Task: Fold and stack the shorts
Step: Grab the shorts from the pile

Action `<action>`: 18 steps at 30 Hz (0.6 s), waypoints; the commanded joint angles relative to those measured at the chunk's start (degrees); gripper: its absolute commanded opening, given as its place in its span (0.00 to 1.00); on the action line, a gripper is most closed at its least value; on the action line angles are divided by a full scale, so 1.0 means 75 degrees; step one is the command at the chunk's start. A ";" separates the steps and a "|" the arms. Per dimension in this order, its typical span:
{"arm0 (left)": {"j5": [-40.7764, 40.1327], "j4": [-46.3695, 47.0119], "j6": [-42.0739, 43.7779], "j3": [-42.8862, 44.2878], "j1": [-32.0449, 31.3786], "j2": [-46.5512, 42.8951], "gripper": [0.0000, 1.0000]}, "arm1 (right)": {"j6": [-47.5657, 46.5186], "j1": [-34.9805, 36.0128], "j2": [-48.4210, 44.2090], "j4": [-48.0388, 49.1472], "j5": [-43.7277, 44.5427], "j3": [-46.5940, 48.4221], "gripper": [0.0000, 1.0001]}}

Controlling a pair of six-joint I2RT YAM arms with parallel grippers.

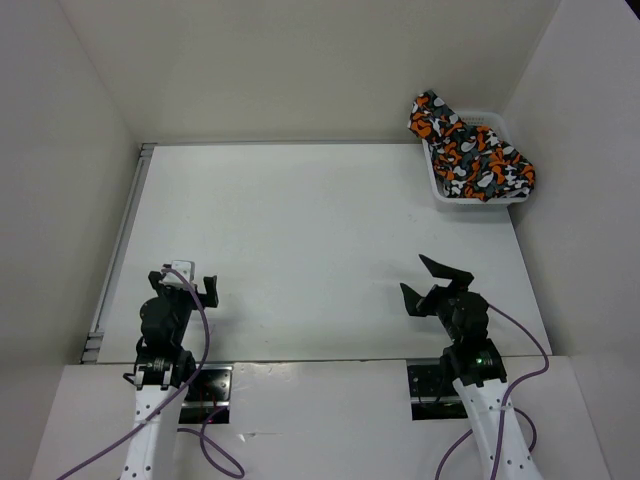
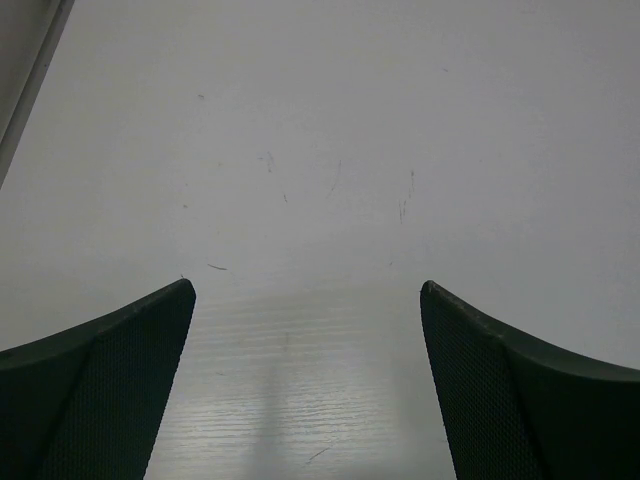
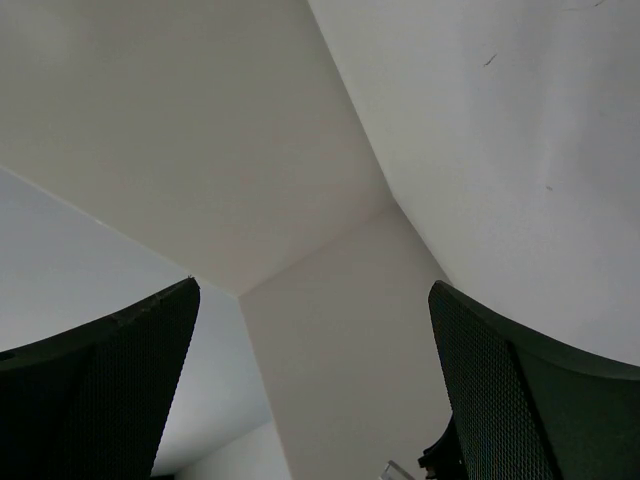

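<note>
We are in a robot lab cell, not a home or shop: a bare white table (image 1: pixel 320 250) is boxed in by plain white panels (image 1: pixel 300 60) on three sides. Two arms (image 1: pixel 165 345) are bolted at its near edge, with purple cables (image 1: pixel 205 335) trailing from them. A metal rail (image 1: pixel 118 250) runs along the left side, and one white basket (image 1: pixel 478 203) sits in the far right corner.

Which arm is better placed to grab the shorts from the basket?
Right. The shorts lie in the basket at the far right corner, nearer the open right pincer; the left pincer sits across the table.
</note>
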 commanded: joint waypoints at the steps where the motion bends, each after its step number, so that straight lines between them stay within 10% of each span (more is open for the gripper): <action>1: 0.0141 0.0196 0.0022 -0.0194 0.0047 -0.1006 1.00 | 0.0925 0.0031 -0.0121 -0.0517 0.0101 -0.0167 1.00; 13: 0.2599 0.1365 0.0022 0.0146 0.0047 -0.1006 1.00 | -0.0842 0.0031 -0.0121 0.1825 0.1004 0.0371 1.00; 18: 0.3493 0.3252 0.0022 -0.0041 0.0047 -0.0843 1.00 | -0.4261 0.0031 0.2998 0.1968 0.1144 0.2511 1.00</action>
